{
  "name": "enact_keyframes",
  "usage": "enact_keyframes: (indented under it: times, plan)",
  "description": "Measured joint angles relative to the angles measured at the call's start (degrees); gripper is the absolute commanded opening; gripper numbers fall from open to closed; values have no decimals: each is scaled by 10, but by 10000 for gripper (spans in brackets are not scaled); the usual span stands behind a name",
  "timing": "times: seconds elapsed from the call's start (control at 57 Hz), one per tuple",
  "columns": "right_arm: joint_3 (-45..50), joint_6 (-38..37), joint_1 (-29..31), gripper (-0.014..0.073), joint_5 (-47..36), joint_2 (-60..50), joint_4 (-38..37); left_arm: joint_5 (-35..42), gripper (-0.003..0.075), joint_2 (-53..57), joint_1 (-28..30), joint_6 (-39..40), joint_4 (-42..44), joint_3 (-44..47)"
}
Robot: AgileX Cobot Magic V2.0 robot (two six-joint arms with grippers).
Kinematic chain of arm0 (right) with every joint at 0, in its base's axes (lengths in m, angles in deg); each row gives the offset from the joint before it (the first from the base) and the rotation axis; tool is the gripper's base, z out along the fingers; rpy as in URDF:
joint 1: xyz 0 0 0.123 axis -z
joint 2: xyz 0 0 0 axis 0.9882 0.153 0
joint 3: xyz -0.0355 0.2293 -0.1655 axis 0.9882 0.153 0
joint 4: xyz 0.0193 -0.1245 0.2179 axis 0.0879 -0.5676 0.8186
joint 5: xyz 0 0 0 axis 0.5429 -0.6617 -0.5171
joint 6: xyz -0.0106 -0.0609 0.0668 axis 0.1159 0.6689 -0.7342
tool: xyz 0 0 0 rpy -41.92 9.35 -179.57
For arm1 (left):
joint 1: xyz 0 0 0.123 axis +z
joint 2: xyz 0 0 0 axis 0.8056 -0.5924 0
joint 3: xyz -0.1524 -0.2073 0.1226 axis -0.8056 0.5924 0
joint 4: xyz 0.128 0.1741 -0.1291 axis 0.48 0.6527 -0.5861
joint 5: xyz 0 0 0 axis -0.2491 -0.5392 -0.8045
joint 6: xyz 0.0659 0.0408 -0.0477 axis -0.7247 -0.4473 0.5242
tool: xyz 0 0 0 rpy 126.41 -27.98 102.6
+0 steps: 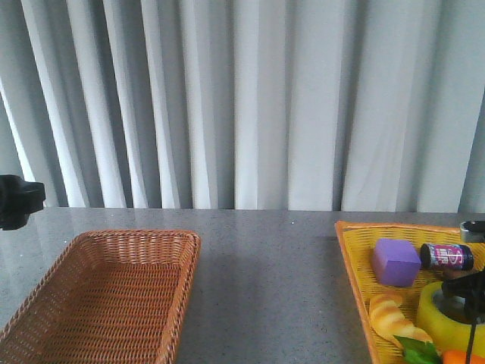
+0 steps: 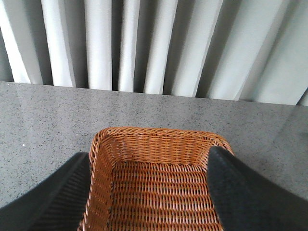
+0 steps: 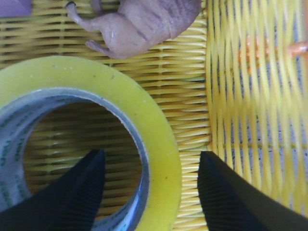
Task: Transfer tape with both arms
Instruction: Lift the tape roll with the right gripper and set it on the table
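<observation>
The yellow tape roll (image 1: pixel 434 317) lies flat in the yellow basket (image 1: pixel 379 226) at the right. In the right wrist view the tape (image 3: pixel 161 139) shows its grey printed core. My right gripper (image 3: pixel 151 168) is open and straddles the roll's wall, with one finger (image 3: pixel 72 197) inside the core and the other (image 3: pixel 236 197) outside, not pressing on it. The right gripper (image 1: pixel 468 292) also shows in the front view, over the roll. My left gripper (image 2: pixel 149 159) is open and empty above the brown wicker basket (image 2: pixel 159 132). Part of the left arm (image 1: pixel 17 201) shows at the far left.
The brown wicker basket (image 1: pixel 136 234) stands front left on the grey table. The yellow basket also holds a purple block (image 1: pixel 395 262), a small dark bottle (image 1: pixel 445 255), a toy bread (image 1: pixel 390 315) and a tan toy animal (image 3: pixel 139 24). Grey curtains hang behind.
</observation>
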Motion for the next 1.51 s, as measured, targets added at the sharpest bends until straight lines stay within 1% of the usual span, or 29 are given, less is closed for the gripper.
enact_keyframes:
  times: [0.053,0.175,0.28,0.386,0.473,0.578,0.649,0.719,0.789,0.841,0.964,1.087,1.227,1.35,1.508]
  plan:
    - [0,1,0,313,0,4,0,0,504,0,0,0,0,0]
    - [-1,2,0,178,-4,9,2,0,504,0,0,0,0,0]
    - [-11,4,0,82,0,11,3,0,504,0,0,0,0,0]
    - [-42,17,0,19,22,13,6,0,504,0,0,0,0,0]
    - [-73,26,0,-8,51,13,11,0,504,0,0,0,0,0]
    - [-132,45,0,-8,93,13,37,0,504,0,0,0,0,0]
    - [-174,78,0,-7,125,13,84,0,504,0,0,0,0,0]
    - [-209,116,-3,-7,149,13,148,0,504,0,0,0,0,0]
    - [-242,151,-19,-7,164,12,192,0,504,0,0,0,0,0]
    - [-263,166,-42,-7,167,11,203,0,504,0,0,0,0,0]
    - [-287,176,-106,-7,168,8,196,0,504,0,0,0,0,0]
    - [-289,181,-179,-5,169,19,166,0,504,0,0,0,0,0]
    - [-290,181,-245,13,169,54,130,0,504,0,0,0,0,0]
    - [-290,181,-283,62,174,96,104,-1,504,0,0,0,0,0]
    - [-290,170,-302,132,174,139,91,-5,504,0,0,0,0,0]
